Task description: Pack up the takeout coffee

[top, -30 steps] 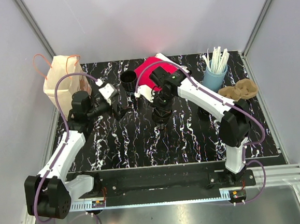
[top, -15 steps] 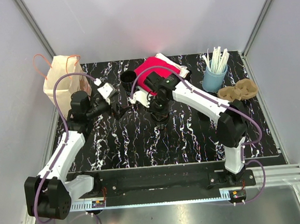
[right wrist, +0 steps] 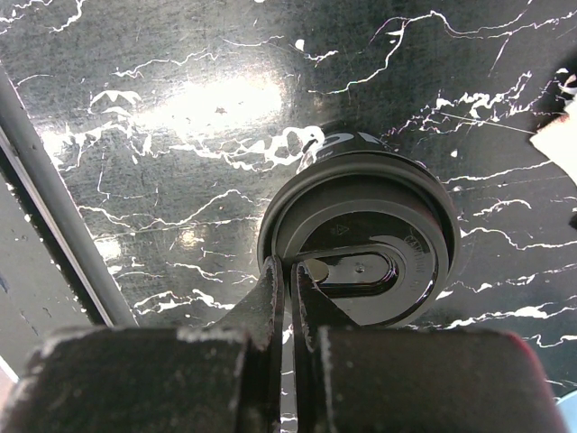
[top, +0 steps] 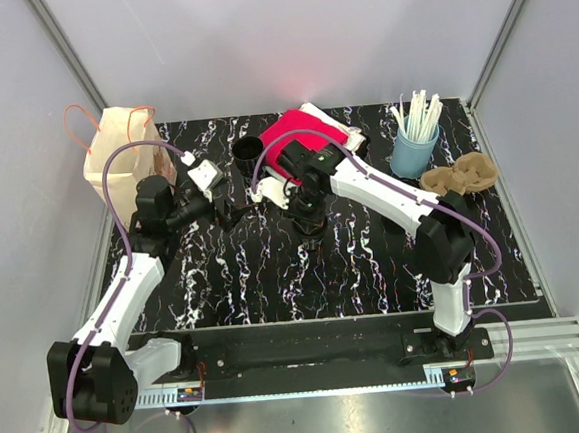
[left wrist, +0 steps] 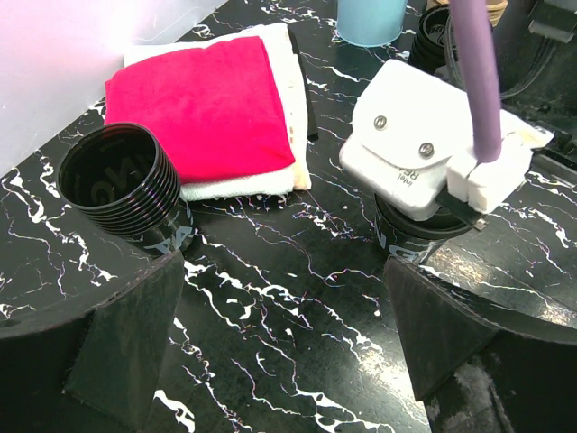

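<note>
A black coffee cup with a black lid (right wrist: 361, 239) stands on the marble table (top: 373, 260), also seen in the top view (top: 310, 227) and the left wrist view (left wrist: 424, 242). My right gripper (right wrist: 290, 269) points straight down over it, shut, its tips resting on the lid's near rim. I see nothing held between its fingers (right wrist: 270, 289). My left gripper (left wrist: 284, 352) is wide open well above the table, left of that cup, with only bare marble between its fingers (left wrist: 135, 334). It points between the lidded cup and a stack of black cups (left wrist: 122, 185).
A red cloth on a white one (top: 298, 136) lies at the back centre. A paper bag (top: 119, 155) stands at the back left. A blue cup of straws (top: 414, 146) and a brown cup carrier (top: 462, 175) are at the back right.
The right arm has swung its wrist a little left and to the front above the lidded cup. The cup has stayed in place. The left gripper has barely moved.
</note>
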Robot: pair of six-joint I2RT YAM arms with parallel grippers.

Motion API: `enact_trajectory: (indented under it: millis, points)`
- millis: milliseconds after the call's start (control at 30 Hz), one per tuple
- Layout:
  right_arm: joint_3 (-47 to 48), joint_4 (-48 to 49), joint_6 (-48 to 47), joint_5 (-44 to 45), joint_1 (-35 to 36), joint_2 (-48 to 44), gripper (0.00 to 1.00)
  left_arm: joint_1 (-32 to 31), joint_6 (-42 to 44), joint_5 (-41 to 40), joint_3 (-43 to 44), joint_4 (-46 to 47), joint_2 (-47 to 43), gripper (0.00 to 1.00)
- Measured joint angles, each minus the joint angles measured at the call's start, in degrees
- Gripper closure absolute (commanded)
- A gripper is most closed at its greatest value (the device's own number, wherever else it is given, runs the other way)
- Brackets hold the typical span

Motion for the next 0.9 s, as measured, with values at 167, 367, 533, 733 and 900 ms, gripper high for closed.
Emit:
enact_trajectory:
  millis: [167, 367, 533, 733, 900]
  points:
    - [0.0, 0.0, -0.1, 0.1, 0.0, 1.0, 1.0, 0.1, 0.0, 0.2, 0.0, 0.0, 0.0, 0.01]
    - [0.0, 0.0, -0.3, 0.1, 0.0, 1.3, 1.0, 0.2, 0.0, 0.4, 0.0, 0.0, 0.0, 0.01]
    - [0.0, 0.0, -0.4, 0.1, 0.0, 1.3, 0.95, 0.2, 0.0, 0.4, 0.0, 0.0, 0.0, 0.01]
    - [0.0, 0.0, -0.6, 0.1, 0.0, 1.3, 0.81, 0.2, 0.0, 0.4, 0.0, 0.0, 0.0, 0.01]
    - [0.0, 0.0, -0.6, 0.2, 0.0, 1.3, 0.8, 0.2, 0.0, 0.5, 0.0, 0.0, 0.0, 0.01]
